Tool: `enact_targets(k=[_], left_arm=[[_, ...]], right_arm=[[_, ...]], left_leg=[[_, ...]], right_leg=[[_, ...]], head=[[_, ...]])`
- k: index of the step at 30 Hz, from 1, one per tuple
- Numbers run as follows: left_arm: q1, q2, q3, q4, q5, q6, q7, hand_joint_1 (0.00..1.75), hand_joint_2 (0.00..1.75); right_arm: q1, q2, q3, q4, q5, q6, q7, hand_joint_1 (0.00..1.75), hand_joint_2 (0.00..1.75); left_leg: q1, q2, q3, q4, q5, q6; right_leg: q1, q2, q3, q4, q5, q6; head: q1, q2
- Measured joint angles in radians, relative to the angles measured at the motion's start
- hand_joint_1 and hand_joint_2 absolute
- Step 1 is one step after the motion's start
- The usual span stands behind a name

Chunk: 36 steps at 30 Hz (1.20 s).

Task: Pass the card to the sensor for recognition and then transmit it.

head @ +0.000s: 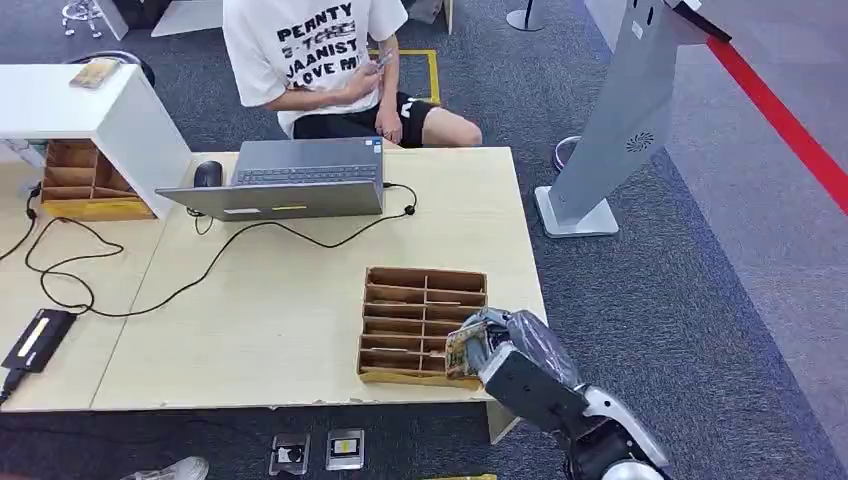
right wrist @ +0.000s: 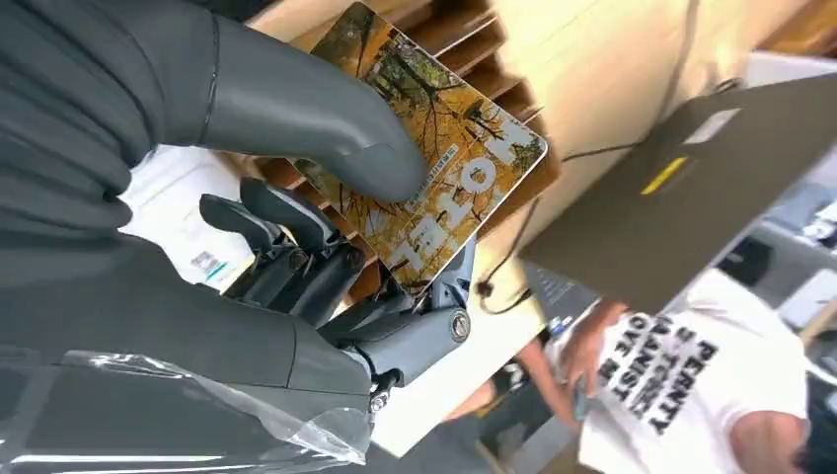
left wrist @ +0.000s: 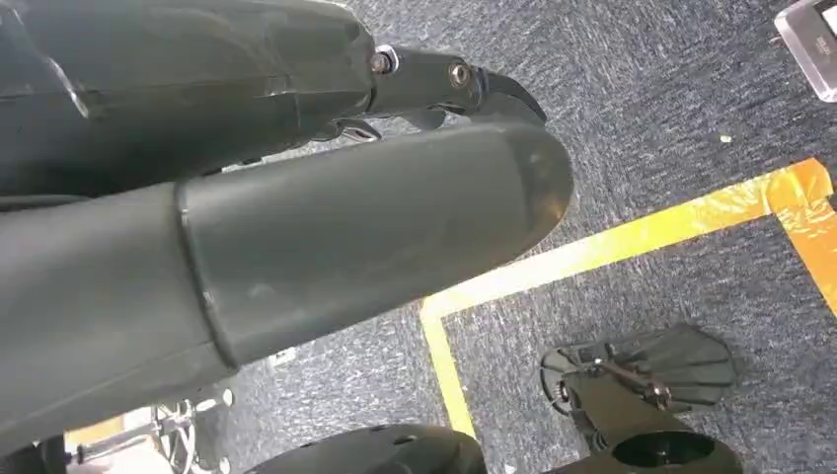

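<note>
My right hand (head: 505, 345) hovers over the near right corner of the wooden divided tray (head: 410, 300) on the table. It pinches a yellow hotel card (right wrist: 444, 168) with an autumn-tree picture between the thumb (right wrist: 306, 109) and the darker fingers; the card (head: 464, 350) shows at the hand's left side in the head view. The grey sensor kiosk (head: 625, 110) stands on the carpet beyond the table's right end. My left hand (left wrist: 296, 237) hangs over the carpet with nothing in it; how its fingers lie is unclear.
A person in a white printed T-shirt (head: 310, 50) sits behind the table, looking at a phone. A grey laptop (head: 290, 180) and black cables (head: 120, 270) lie on the table. A second wooden tray (head: 85, 180) sits at the far left. Red tape (head: 790, 130) crosses the carpet.
</note>
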Motion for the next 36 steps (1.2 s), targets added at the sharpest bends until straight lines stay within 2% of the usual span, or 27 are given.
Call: enact_targets(k=[1, 2, 9, 36], left_arm=[[0.000, 0.000, 0.000, 0.000, -0.003, -0.002, 0.002, 0.00, 0.00], [-0.001, 0.000, 0.000, 0.000, -0.003, -0.003, 0.003, 0.00, 0.00], [-0.001, -0.002, 0.000, 0.000, -0.005, -0.003, 0.003, 0.00, 0.00], [-0.008, -0.005, 0.000, 0.000, -0.008, -0.019, 0.013, 0.00, 0.00]], right_arm=[[0.013, 0.009, 0.000, -0.001, -0.055, -0.002, -0.053, 1.75, 1.75], [0.018, 0.013, 0.000, -0.001, -0.071, -0.002, -0.072, 1.75, 1.75], [0.040, 0.037, 0.000, -0.001, -0.145, 0.006, -0.136, 1.75, 1.75], [0.069, 0.066, -0.001, -0.001, -0.176, 0.007, -0.156, 1.75, 1.75]], left_leg=[[0.000, 0.000, 0.000, 0.000, 0.000, 0.000], [0.000, 0.000, 0.000, 0.000, 0.000, 0.000], [0.000, 0.000, 0.000, 0.000, 0.000, 0.000], [0.000, 0.000, 0.000, 0.000, 0.000, 0.000]], right_leg=[[0.000, 0.000, 0.000, 0.000, 0.000, 0.000], [0.000, 0.000, 0.000, 0.000, 0.000, 0.000], [0.000, 0.000, 0.000, 0.000, 0.000, 0.000], [0.000, 0.000, -0.001, 0.000, 0.000, 0.000]], head=[[0.000, 0.000], [0.000, 0.000], [0.000, 0.000], [0.000, 0.000]])
